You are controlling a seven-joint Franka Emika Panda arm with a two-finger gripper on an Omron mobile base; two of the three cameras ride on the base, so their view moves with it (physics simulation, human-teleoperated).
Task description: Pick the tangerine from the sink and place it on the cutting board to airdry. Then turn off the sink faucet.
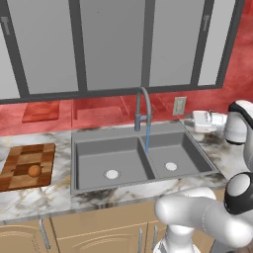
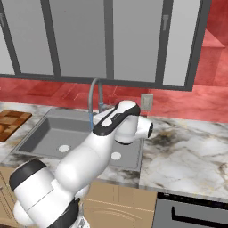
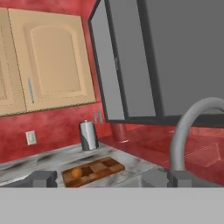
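1. The tangerine (image 1: 34, 171) rests on the checkered cutting board (image 1: 20, 159), on the marble surface (image 1: 29, 202) left of the sink (image 1: 94, 158). Judged from this, the placing step is done
2. Water runs as a thin blue stream (image 1: 147, 138) from the faucet (image 1: 144, 99) into the right basin, close to the divider. The shut-off step is not yet done
3. In the hand view the two dark fingertips (image 3: 40, 178) of the claw (image 3: 100, 179) stand well apart with nothing between them; the claw is open and empty
4. The hand view looks along the surface: the arched spout rises close at the right, with the board and the fruit farther off and a steel canister (image 3: 89, 135) behind them
5. Risk: the small side handle (image 1: 143, 119) is thin and sits next to the spout column. A slightly offset approach could push the spout instead, swinging it without stopping the flow
6. Risk: a claw closing on the handle at an angle could slip off the smooth metal, leaving the handle partly turned and the water still running
7. Risk: the fruit is round and lies loose on the board. A wide arm swing over that side could knock it off
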